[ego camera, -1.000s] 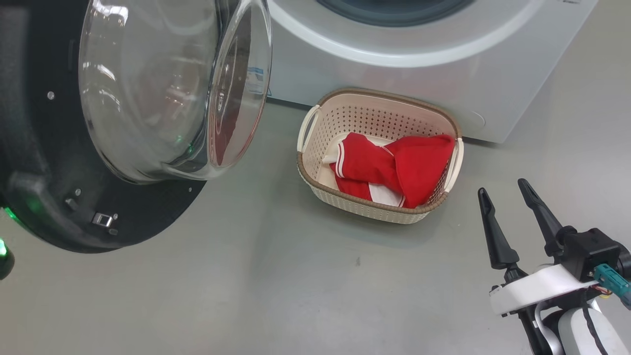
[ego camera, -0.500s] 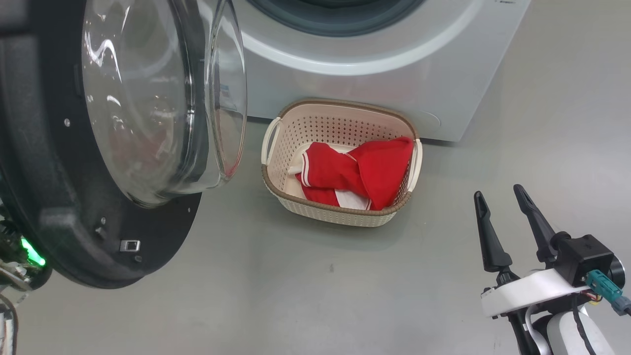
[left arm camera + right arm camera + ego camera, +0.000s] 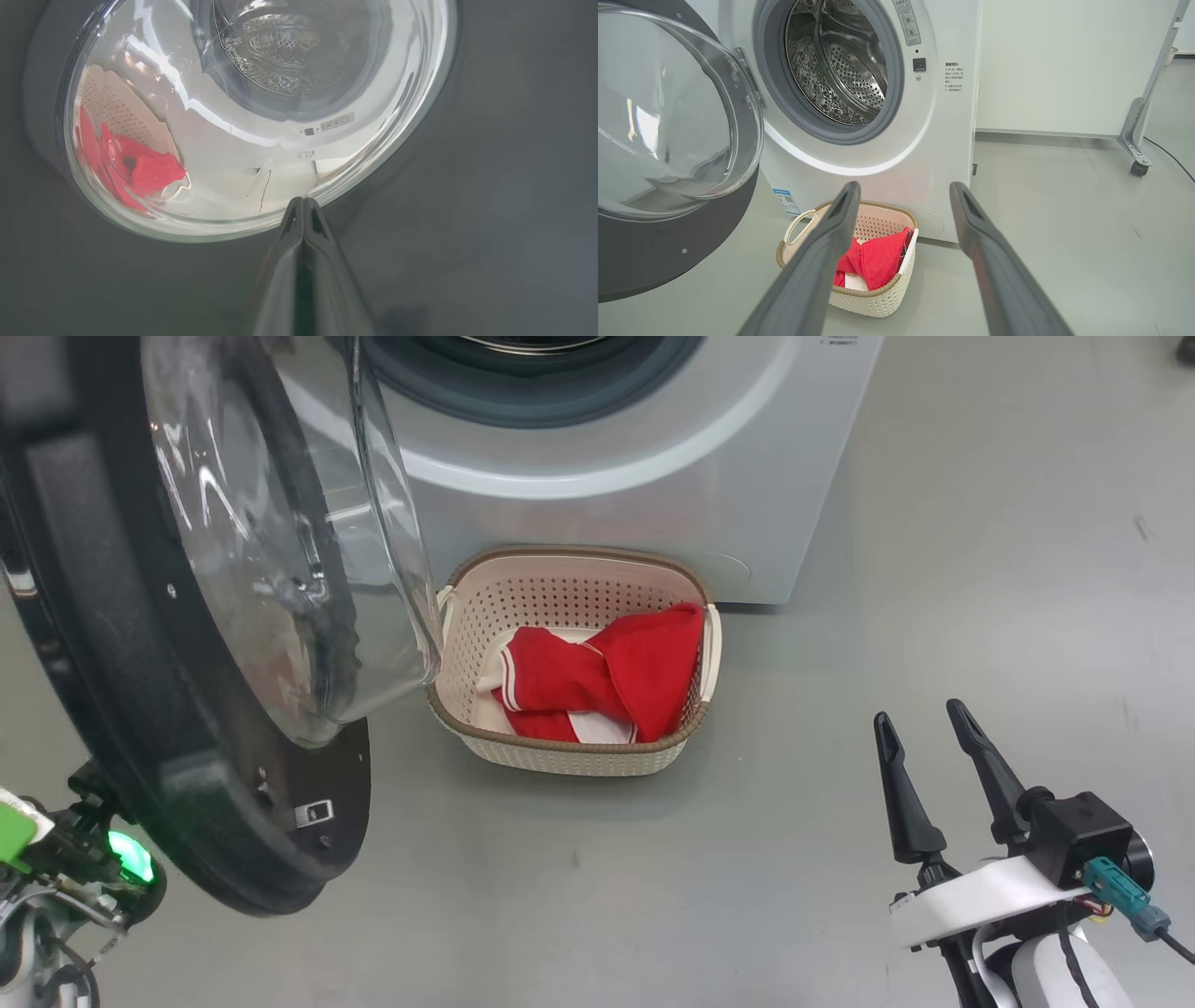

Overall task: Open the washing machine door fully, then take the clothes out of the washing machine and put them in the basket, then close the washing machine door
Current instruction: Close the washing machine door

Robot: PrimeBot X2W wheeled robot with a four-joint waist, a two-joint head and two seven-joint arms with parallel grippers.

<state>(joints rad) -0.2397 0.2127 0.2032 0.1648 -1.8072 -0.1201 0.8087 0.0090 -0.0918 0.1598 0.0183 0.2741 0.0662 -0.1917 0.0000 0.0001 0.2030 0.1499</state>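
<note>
I can't read a single word anywhere. In the right wrist view the washing machine front carries a grey sticker of fine print beside the drum opening, a block of small dark lines to the right of it, and a blue label low down with a square code on it. All of it is too small for me.

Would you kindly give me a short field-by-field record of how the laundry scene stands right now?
door: washing machine door open, swung out at the head view's left
machine: washing machine, no clothes seen in the visible drum
clothes: clothes lie in the basket
basket: basket on the floor before the machine
left gripper: left gripper fingers shut, at the door's outer face
right gripper: right gripper open, empty, above the floor
</note>
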